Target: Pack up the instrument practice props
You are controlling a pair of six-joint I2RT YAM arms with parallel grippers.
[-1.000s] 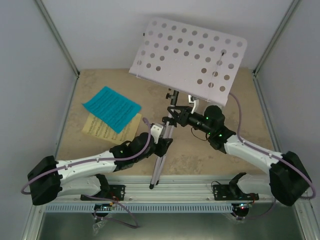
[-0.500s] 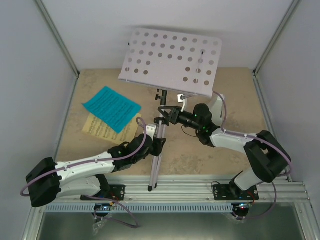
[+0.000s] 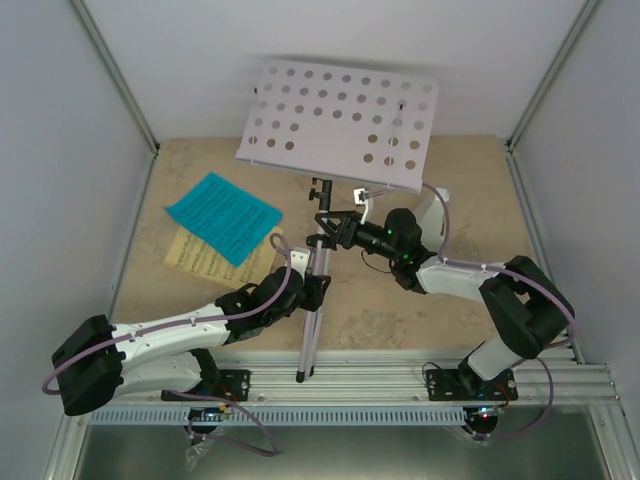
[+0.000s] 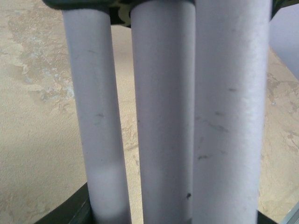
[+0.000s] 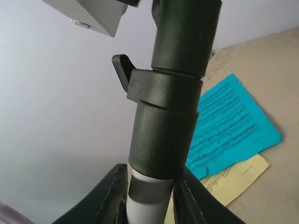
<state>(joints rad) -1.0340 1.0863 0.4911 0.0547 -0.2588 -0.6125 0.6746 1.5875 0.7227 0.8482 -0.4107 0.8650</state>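
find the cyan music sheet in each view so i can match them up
top external: the cyan sheet lies left of centre on the table, overlapping the yellow sheet.
left wrist: not in it.
right wrist: right of centre, behind the dark pole collar, over the yellow sheet.
shared landmark: the music stand, whose tubes fill both wrist views.

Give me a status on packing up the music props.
Done: the music stand has its tripod legs folded into one bundle, and no sheet lies on it. In hand: the left gripper clasps those legs, the right gripper the shaft under the black collar. Left: the stand's desk is up, and the cyan sheet lies over the yellow sheet on the table, unpacked. No metronome shows.
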